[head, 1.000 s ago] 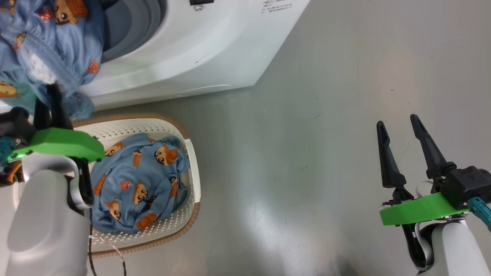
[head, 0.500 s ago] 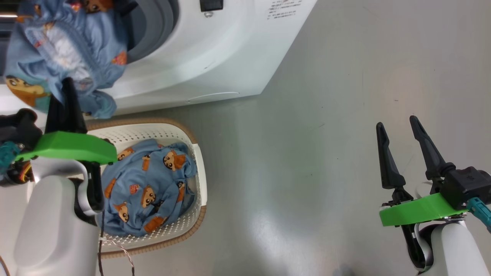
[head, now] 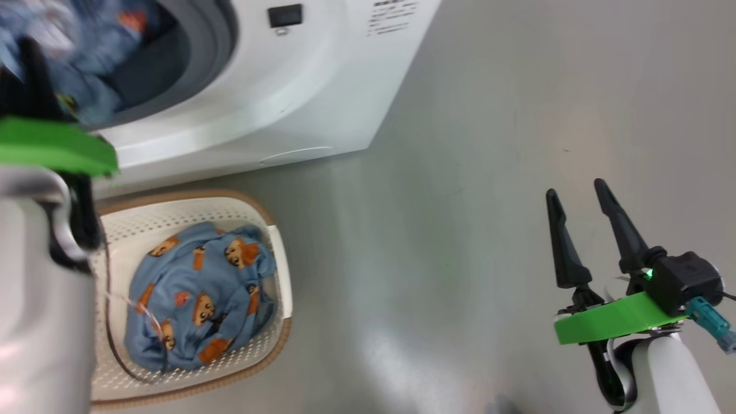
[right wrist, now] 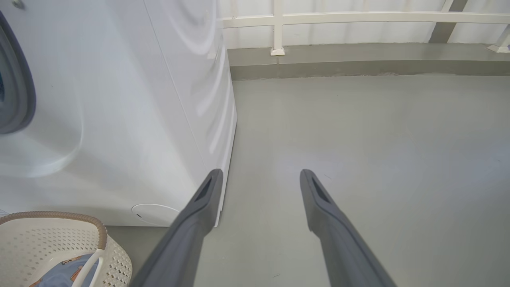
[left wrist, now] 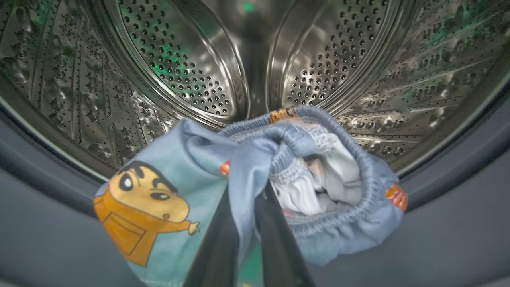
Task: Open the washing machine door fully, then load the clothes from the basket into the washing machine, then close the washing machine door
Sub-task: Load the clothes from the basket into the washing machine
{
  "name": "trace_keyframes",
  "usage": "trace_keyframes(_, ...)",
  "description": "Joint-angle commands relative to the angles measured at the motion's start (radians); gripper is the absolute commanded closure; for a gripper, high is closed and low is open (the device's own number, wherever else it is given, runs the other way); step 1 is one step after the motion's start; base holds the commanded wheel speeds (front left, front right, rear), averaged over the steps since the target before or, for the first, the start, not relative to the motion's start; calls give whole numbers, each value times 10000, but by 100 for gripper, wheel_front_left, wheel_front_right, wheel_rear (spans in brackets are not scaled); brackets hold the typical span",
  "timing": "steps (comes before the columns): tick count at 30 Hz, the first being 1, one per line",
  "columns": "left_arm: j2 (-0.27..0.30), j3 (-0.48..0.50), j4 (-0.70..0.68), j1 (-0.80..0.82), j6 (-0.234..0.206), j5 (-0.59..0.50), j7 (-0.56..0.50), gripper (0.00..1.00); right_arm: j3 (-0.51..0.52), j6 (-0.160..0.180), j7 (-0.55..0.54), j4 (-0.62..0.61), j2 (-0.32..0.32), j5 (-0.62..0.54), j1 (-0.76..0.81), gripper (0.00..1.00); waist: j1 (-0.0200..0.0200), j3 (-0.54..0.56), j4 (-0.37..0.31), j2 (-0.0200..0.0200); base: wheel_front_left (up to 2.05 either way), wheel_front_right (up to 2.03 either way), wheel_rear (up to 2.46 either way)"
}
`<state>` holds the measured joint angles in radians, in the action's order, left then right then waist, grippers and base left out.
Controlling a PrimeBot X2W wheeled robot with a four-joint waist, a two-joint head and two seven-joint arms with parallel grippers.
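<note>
Clothes (left wrist: 318,175) at the washing machine (head: 287,98) mouth

My left end effector (left wrist: 248,199) is clamped on them, blue and cartoon-printed, at the grey gasket (left wrist: 458,239), the steel drum (left wrist: 179,59) just beyond; more lie in the basket (head: 276,322) on the floor (head: 460,172); my right end effector (head: 578,192) stands apart, empty.

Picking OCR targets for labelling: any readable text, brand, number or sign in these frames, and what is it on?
Nothing is legible.
On the washing machine, upper front: a small print block of several dark lines, too small and blurred to read.
On the clothes: cartoon figure prints, no words to make out.
On the basket: no lettering on the parts in view.
</note>
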<state>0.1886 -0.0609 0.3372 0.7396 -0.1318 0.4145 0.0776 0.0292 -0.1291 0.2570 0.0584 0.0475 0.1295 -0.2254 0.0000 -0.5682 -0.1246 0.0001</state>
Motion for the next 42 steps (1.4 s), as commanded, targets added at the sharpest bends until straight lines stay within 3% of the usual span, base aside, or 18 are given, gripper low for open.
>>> trace_keyframes(1,471,341,294,573,-19,-99,161,100,-335,-16,48,-170,27,146,226,0,0,13,-299,-1,0,0,0)
trace_keyframes(6,712,386,1975,1729,118,-149,509,100,-496,-16,48,-137,27,266,267,0,0,-8,-787,-1,0,0,0)
trace_keyframes(9,1157,327,3547,2784,318,-356,945,100,-655,-16,48,-105,27,367,364,0,0,-77,-1317,-1,0,0,0)
trace_keyframes(15,1787,264,5074,3935,575,-581,1359,100,-815,-16,48,-105,27,457,537,0,0,-269,-1848,-1,0,0,0)
trace_keyframes(21,2386,322,6223,5265,952,-647,1706,100,-946,-16,48,-206,27,538,662,0,0,-640,-2335,-1,0,0,0)
trace_keyframes(32,3096,142,7922,6393,868,-1090,1780,100,-1135,-16,48,-253,27,685,860,0,0,-971,-2716,-1,0,0,0)
trace_keyframes(33,3122,81,8130,6448,885,-1129,1725,88,-1138,-16,48,-239,27,694,878,0,0,-946,-2711,-1,0,0,0)
trace_keyframes(34,3149,33,8358,6502,857,-1160,1616,66,-1145,-16,48,-224,27,703,886,0,0,-919,-2703,-1,0,0,0)
trace_keyframes(35,3152,10,8558,6555,850,-1159,1513,13,-1160,-16,48,-211,27,720,880,0,0,-893,-2695,-1,0,0,0)
trace_keyframes(36,3179,-96,8712,6652,819,-1243,1562,0,-1147,-16,48,-206,27,759,852,0,0,-856,-2656,-1,0,0,0)
trace_keyframes(42,2904,-238,8994,6734,835,-1237,1684,0,-1063,-16,48,-177,27,712,814,0,0,-659,-2393,-1,0,0,0)
